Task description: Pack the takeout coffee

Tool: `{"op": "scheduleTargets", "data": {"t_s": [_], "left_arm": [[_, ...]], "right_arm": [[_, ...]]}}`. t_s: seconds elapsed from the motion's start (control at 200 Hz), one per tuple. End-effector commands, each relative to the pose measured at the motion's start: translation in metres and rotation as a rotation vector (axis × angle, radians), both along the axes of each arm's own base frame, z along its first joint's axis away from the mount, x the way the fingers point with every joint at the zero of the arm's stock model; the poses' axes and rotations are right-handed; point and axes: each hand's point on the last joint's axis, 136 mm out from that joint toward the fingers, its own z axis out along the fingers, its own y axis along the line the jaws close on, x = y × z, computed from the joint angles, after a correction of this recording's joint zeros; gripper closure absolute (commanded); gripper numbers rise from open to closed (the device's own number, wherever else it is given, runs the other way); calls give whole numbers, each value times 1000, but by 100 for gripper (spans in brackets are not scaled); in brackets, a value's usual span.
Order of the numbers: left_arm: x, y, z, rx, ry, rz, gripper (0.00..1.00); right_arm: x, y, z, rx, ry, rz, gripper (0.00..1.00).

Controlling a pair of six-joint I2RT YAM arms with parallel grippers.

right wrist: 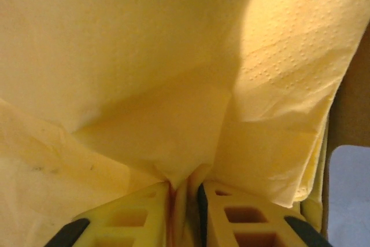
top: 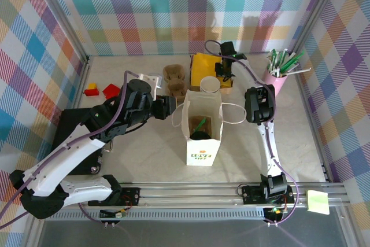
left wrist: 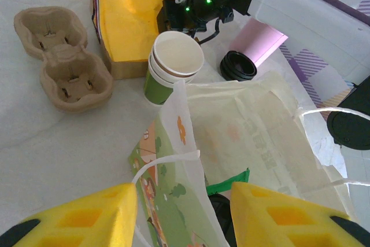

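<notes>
Takeout coffee (left wrist: 173,65) location: inside the paper bag (left wrist: 254,137), with a dark lid and a green stick showing (the nested cups right beside the yellow napkin stack (left wrist: 130,21) are empty spares). It is already packed, and neither gripper holds it.

Right gripper (right wrist: 185,192): clenched on a fold of the yellow napkins, with a thin pinch of paper between the pads.

Left gripper (left wrist: 184,195): jaws standing apart, in the air above and to the left of the bag, with no visible clamp on the paper.

Hazards, judged from this state:

1. Cup knock-over. The right gripper works just beside the spare cups. They look empty and light, so a sideways pull on the napkin or a brush from the fingers could tip them or push them toward the black lid (left wrist: 237,65).
2. Multiple sheets. The pinch sits in a fold, so a lift may drag several napkins or slide the stack into the spare cups.
3. Bag collapse. With the left jaws unclamped, the thin wall may sag inward and narrow the mouth. Anything lowered in could then catch the rim or handle and topple the bag.
4. Obstructed floor. The takeout coffee with a green stick is inside the bag. Anything set on it could rest tilted.
</notes>
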Motion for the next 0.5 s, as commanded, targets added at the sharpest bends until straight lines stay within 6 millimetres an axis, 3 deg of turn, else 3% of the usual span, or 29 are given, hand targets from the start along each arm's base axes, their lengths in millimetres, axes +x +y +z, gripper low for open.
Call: {"op": "scheduleTargets", "data": {"t_s": [0.0, 0.205, 0.495], "left_arm": [[-2, 11, 0, 11, -8, 21, 54], [-3, 13, 1, 13, -9, 24, 54], [-6, 17, 1, 10, -15, 27, 54]], "right_arm": [[-3, 13, 31, 37, -38, 42, 81], [1, 15, 87, 72, -138, 45, 84], [-9, 10, 167, 98, -243, 30, 96]]}}
